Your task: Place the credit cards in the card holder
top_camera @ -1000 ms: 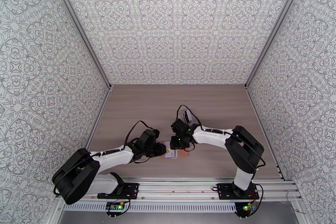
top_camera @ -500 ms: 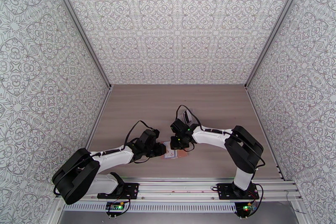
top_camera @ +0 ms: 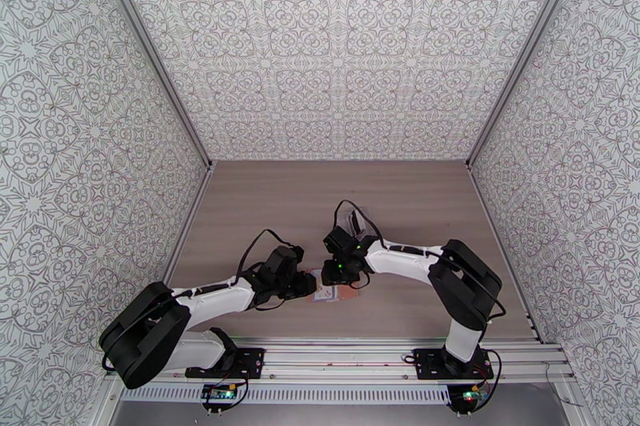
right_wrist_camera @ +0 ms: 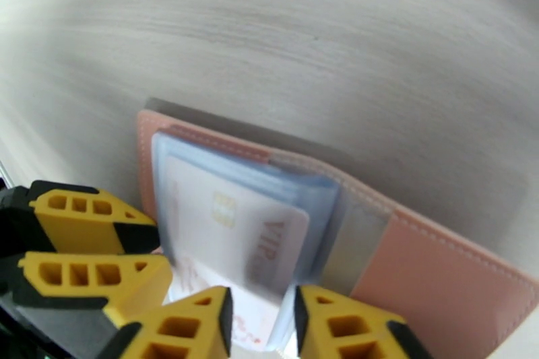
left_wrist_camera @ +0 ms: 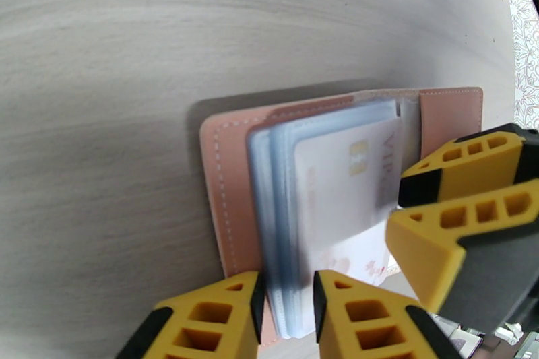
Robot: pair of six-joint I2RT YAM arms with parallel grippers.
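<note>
Since a second earlier the right gripper [right_wrist_camera: 261,327] had edged a little to the left over the card holder [left_wrist_camera: 229,192], while the left arm kept its place. The holder lay open and flat on the table [left_wrist_camera: 135,50] near the front edge, between the two arms. The left gripper [left_wrist_camera: 286,316] was clenched on the near edge of the blue-grey sleeves [left_wrist_camera: 273,172], pinning them. The right gripper's fingers appeared closed on the protruding end of a white card [left_wrist_camera: 337,185] with a gold chip, most of which already sat inside a sleeve.

The step in hand was judged to be seating that card. Doing it well called for pushing along the card's own plane, parallel to the pocket, in a slow short stroke. The left grip should stay firm so the holder would not slide. The right should let go only once the card sat fully home.
</note>
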